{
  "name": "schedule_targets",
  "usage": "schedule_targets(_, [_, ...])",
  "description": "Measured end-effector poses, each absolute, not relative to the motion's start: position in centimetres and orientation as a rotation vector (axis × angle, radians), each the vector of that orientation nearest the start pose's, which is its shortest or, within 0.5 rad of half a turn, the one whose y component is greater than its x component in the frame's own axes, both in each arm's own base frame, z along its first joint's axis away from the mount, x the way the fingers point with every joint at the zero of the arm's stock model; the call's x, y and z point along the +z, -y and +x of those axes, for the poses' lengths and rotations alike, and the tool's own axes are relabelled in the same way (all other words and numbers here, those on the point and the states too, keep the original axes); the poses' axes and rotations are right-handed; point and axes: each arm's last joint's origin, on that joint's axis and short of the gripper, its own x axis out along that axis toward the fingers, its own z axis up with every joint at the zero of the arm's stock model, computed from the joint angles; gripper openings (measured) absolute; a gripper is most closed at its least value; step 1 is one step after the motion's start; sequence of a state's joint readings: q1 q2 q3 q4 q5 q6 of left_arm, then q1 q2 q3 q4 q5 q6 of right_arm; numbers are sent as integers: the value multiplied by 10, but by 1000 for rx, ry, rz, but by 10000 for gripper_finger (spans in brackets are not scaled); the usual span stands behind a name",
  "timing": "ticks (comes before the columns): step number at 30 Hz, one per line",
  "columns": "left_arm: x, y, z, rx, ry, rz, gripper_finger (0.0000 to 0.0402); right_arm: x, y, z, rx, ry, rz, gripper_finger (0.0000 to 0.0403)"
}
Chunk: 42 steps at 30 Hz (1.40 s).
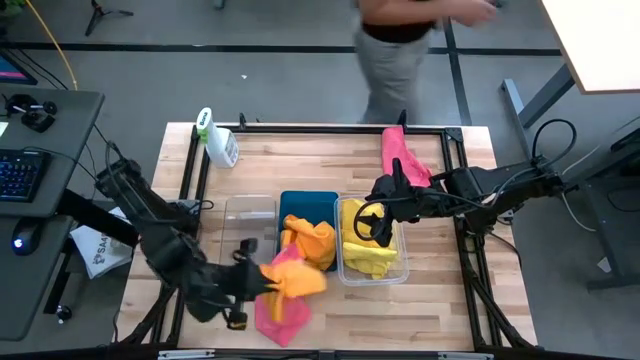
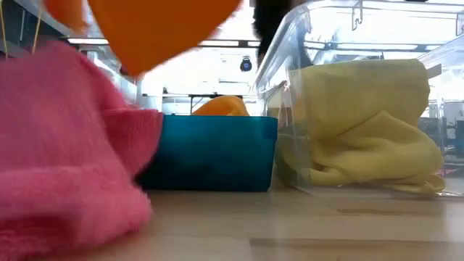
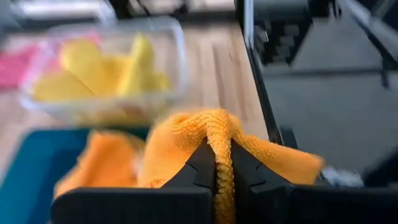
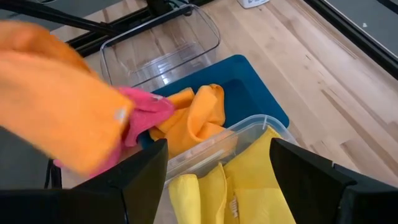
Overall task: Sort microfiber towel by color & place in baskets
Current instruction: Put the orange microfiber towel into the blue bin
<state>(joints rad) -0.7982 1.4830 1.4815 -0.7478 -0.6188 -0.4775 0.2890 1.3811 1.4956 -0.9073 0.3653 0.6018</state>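
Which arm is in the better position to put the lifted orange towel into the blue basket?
The left. Its gripper is shut on the orange towel beside the blue basket, while the right gripper hangs open over the yellow towels.

The light wooden table has a black metal frame around its edge. It stands on a dark grey floor with black lines across it. A person in grey trousers stands just behind the table. On the left is a grey desk with a black keyboard and a black mouse. A white tabletop sits in the far right corner.
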Motion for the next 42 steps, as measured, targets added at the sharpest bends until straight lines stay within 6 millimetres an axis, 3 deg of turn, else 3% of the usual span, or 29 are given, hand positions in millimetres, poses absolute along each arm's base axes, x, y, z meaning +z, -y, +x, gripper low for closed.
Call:
schedule_targets(7, [396, 208, 227, 42, -315, -14, 1, 384, -68, 266, -288, -685, 324, 275])
schedule_targets(12, [401, 195, 242, 195, -234, 153, 0, 384, -68, 266, -287, -679, 316, 275])
schedule_targets(17, [363, 157, 272, 313, -343, 224, 0, 389, -69, 267, -271, -655, 312, 275])
schedule_targets(23, [317, 117, 285, 414, -455, 220, 0, 397, -68, 266, -264, -632, 322, 275])
schedule_targets(27, [298, 97, 296, 331, -489, 171, 0, 398, -68, 266, -261, -629, 315, 275])
schedule_targets(29, [281, 89, 303, 271, -548, 162, 0, 398, -68, 266, -262, -632, 314, 275])
schedule_targets(32, [253, 75, 304, 317, -698, 190, 0, 398, -68, 266, -262, -631, 315, 275])
schedule_targets(36, [246, 60, 305, 365, -774, 162, 0, 398, -68, 266, -265, -630, 322, 275])
schedule_targets(42, [246, 48, 323, 310, -686, 76, 0, 398, -67, 266, -288, -618, 307, 275])
